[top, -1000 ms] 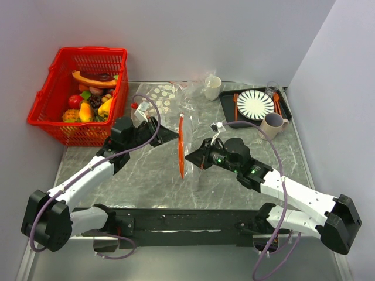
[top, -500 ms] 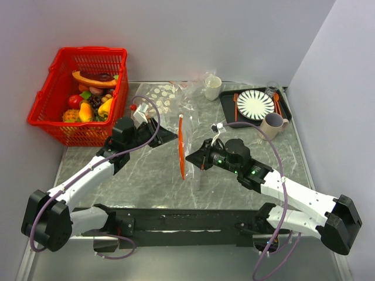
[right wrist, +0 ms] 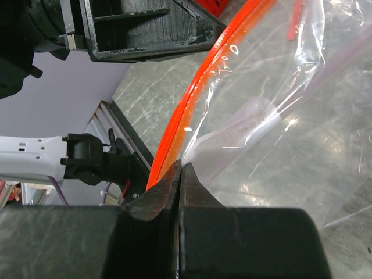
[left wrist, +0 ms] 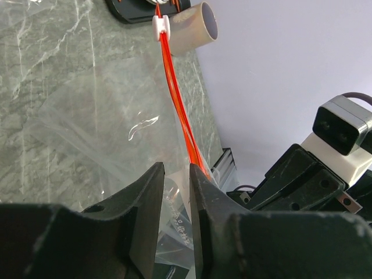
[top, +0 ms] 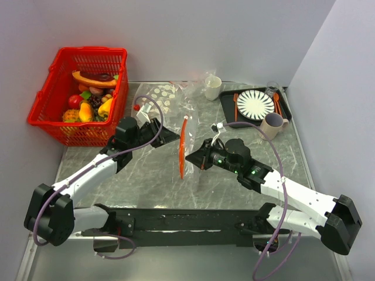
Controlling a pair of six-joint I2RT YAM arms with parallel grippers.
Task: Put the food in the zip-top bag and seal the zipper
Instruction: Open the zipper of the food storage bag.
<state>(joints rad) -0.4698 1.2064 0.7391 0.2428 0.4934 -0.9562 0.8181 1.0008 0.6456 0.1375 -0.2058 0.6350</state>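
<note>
The clear zip-top bag (top: pixel 193 146) is held up on edge at mid-table, its orange-red zipper (top: pixel 183 146) running near to far. My right gripper (top: pixel 188 157) is shut on the bag's plastic right beside the zipper (right wrist: pixel 197 99), as the right wrist view (right wrist: pixel 179 168) shows. My left gripper (top: pixel 177 135) is just left of the zipper with its jaws a narrow gap apart and nothing gripped. In the left wrist view (left wrist: pixel 176 171) the zipper (left wrist: pixel 180 116) runs past its right finger to a white slider (left wrist: pixel 160 26). Toy food fills the red basket (top: pixel 58 73).
A white-dotted clear bag (top: pixel 161 96) and crumpled plastic lie at the back, by a white cup (top: pixel 212 88). A small red item (top: pixel 136 107) lies near the basket. At the back right are a black tray (top: pixel 227 106) with a striped plate (top: pixel 255 105), a mug (top: pixel 271 124) and a glass (top: pixel 271 89).
The zipper's far end has tipped to the right, so the strip now leans. My left gripper has edged slightly right toward the bag. The right gripper keeps its hold.
</note>
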